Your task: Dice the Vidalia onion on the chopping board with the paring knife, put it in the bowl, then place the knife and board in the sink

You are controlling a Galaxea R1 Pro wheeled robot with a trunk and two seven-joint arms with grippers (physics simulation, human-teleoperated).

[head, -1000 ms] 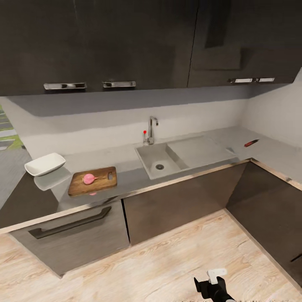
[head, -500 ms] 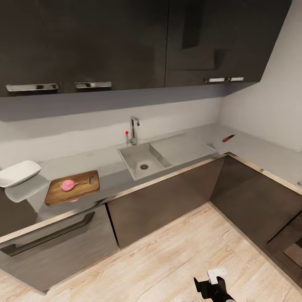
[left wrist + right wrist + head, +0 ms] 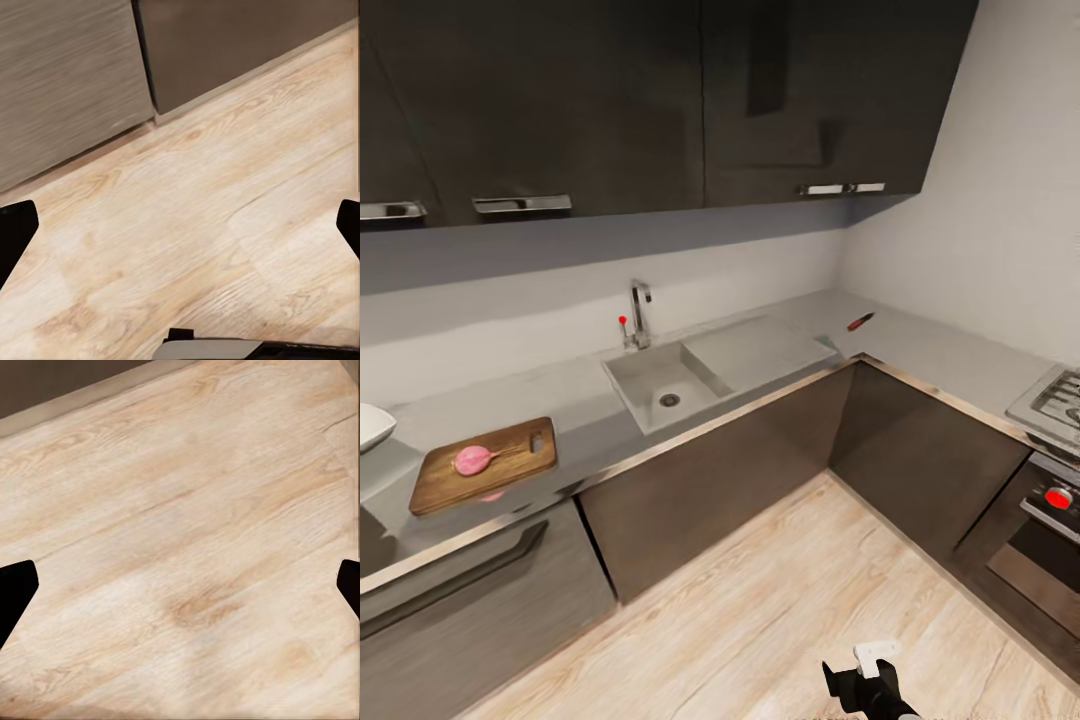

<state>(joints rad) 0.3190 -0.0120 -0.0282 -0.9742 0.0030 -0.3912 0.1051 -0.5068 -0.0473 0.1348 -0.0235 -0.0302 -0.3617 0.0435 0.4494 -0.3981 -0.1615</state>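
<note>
The pinkish Vidalia onion lies on the brown chopping board, at the left of the grey countertop. A sliver of the white bowl shows at the left edge. The sink with its chrome tap sits mid-counter, its basin bare. The red-handled paring knife lies near the counter's corner, right of the drainboard. My left gripper and right gripper are both open over the wooden floor, holding nothing, far from the counter.
The counter bends at a corner and runs along the right wall to a stove above an oven with a red knob. Dark wall cabinets hang overhead. Part of my right arm shows low down, over the wood floor.
The camera has swung to the right, so the whole picture slid left. The bowl is nearly out of frame and the stove has come into view. Nothing on the counter has moved.
</note>
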